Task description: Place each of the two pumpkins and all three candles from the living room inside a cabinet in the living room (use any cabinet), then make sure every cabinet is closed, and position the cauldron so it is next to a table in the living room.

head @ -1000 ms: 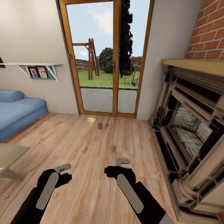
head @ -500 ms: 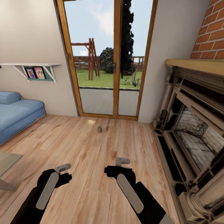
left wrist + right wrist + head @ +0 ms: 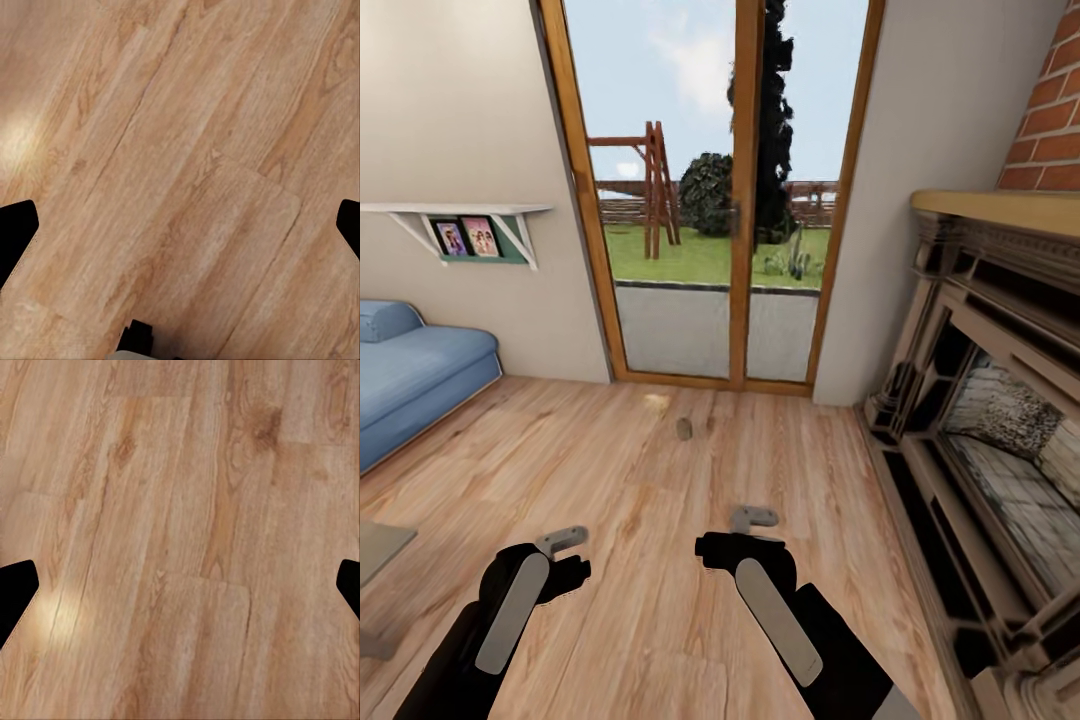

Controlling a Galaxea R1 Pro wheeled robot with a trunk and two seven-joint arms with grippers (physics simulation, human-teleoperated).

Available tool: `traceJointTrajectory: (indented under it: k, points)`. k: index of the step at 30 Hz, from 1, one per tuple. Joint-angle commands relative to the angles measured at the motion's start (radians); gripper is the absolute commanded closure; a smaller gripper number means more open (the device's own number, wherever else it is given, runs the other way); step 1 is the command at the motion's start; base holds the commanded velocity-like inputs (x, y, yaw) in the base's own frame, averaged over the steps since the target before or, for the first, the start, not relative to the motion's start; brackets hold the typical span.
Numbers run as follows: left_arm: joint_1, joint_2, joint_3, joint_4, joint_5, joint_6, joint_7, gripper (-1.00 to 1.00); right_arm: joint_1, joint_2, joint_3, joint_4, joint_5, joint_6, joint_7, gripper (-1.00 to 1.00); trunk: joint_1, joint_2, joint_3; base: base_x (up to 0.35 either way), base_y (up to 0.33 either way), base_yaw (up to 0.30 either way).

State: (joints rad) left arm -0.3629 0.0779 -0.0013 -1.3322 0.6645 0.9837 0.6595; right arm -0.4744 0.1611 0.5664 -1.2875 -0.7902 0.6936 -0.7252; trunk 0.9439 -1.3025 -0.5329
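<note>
One small candle stands on the wood floor in front of the glass door in the head view, with a bright patch of light beside it. The candle is well ahead of both arms. My left gripper (image 3: 563,553) and right gripper (image 3: 746,540) hang low over bare planks. In the left wrist view the left gripper (image 3: 180,221) is open over the floor, and the right gripper (image 3: 180,585) is open too. The pumpkins, the cabinet and the cauldron are out of view.
A tall wood-framed glass door (image 3: 740,190) fills the far wall. A stone fireplace (image 3: 1000,400) with a brick chimney runs along the right. A blue sofa (image 3: 410,375) and a wall shelf (image 3: 460,215) stand at the left, with a glass table corner (image 3: 375,550) near my left arm.
The whole picture has shifted: the camera moved forward, so the sofa and table corner slid left. Both arms keep the same pose in the picture.
</note>
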Motion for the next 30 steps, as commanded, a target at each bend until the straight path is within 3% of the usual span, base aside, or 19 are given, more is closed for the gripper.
traceJointTrajectory:
  k: [1,30]
  points:
    - [-0.001,0.0,0.0,-0.001,0.01,0.002,0.009,-1.0,-0.001,0.0,0.001,-0.001,-0.009,0.001,-0.011,-1.0,0.001,-0.001,-0.001,0.321,0.168,0.0]
    - [-0.001,0.0,0.0,-0.001,0.008,0.002,0.008,-1.0,-0.001,0.0,0.001,0.006,-0.009,0.001,-0.01,-1.0,0.001,-0.001,-0.001,0.307,0.194,0.0]
